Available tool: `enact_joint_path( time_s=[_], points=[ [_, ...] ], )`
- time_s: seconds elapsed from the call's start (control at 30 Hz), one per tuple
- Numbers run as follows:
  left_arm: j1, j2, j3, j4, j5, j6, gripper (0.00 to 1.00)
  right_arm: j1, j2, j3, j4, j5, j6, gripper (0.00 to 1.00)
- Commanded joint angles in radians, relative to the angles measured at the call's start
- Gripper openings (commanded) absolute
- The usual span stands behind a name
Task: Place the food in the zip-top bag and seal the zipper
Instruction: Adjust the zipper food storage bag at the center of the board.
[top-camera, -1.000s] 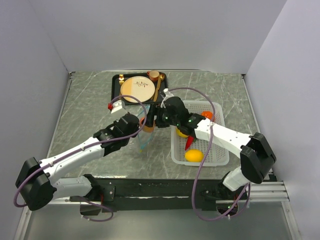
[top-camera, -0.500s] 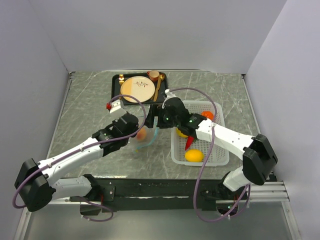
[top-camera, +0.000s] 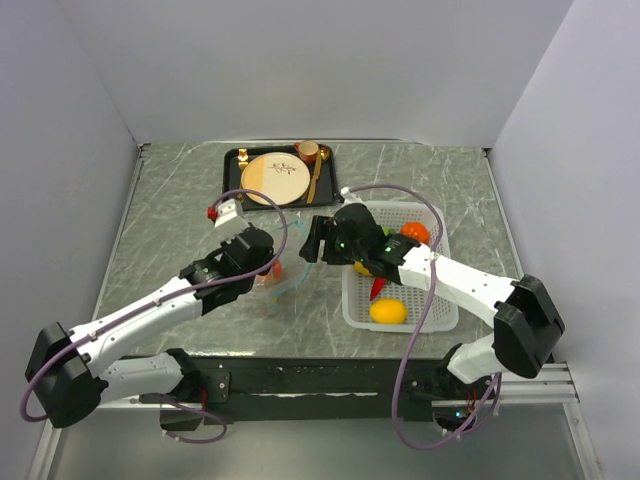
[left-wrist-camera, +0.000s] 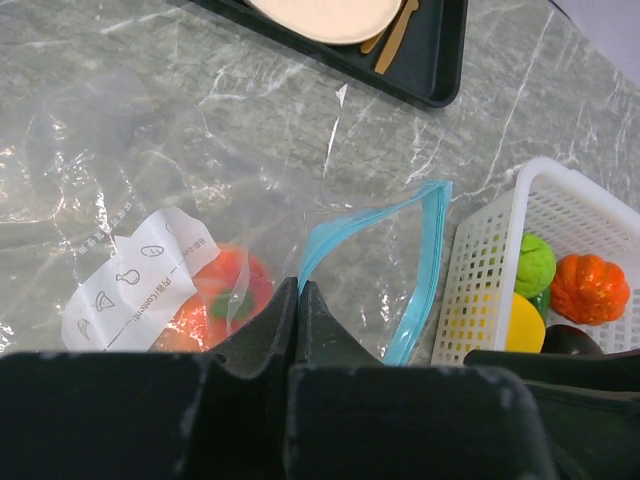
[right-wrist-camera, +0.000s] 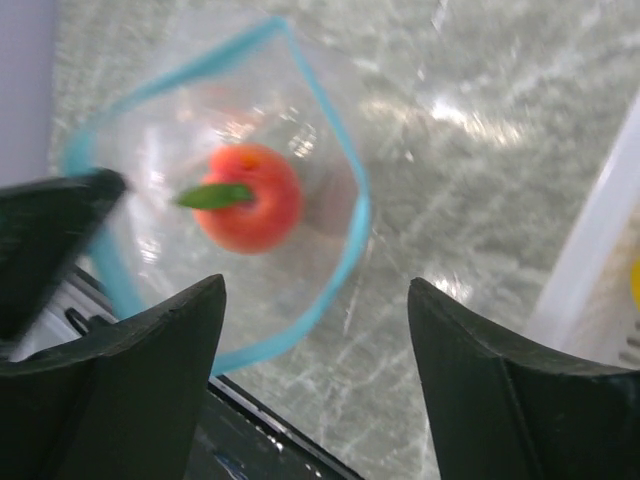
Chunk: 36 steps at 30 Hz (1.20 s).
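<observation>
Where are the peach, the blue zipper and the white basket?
Peach (right-wrist-camera: 248, 197): right wrist view, its orange body.
Zipper (left-wrist-camera: 425, 265): left wrist view, blue strip's right stretch.
Basket (left-wrist-camera: 470, 285): left wrist view, mesh side wall.

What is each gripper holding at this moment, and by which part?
The left gripper is shut on the zip-top bag, pinching its rim at the blue zipper. The right gripper is open over the bag's mouth, holding nothing.

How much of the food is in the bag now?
Done: one peach lies inside the open bag. In hand: the left tool pinches the bag's edge; the right tool hangs open and empty above. Left: the lemon, chili and others in the basket, then the zipper.
</observation>
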Motion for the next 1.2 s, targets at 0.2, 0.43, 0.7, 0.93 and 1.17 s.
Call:
enact_joint_path(
  time_s=[0.2,0.43,0.7,0.93,1.17],
  points=[
    [-0.004,-0.039,0.023,0.002,-0.030,-0.020,0.01,0.005,0.076,-0.001,0.056,-0.067,0.047,0.67],
    [-0.004,-0.050,0.015,-0.020,-0.036,-0.028,0.01,0.005,0.163,0.054,0.046,-0.087,0.014,0.35],
    [-0.004,-0.110,0.074,-0.136,-0.073,-0.040,0.01,0.005,0.102,0.147,0.020,-0.049,-0.067,0.00],
    [-0.030,-0.240,0.191,-0.401,-0.254,-0.139,0.01,0.040,0.195,0.418,-0.117,-0.066,-0.193,0.01],
    [-0.038,-0.338,0.253,-0.592,-0.320,-0.241,0.01,0.091,0.236,0.508,-0.038,-0.224,-0.202,0.04]
  ],
)
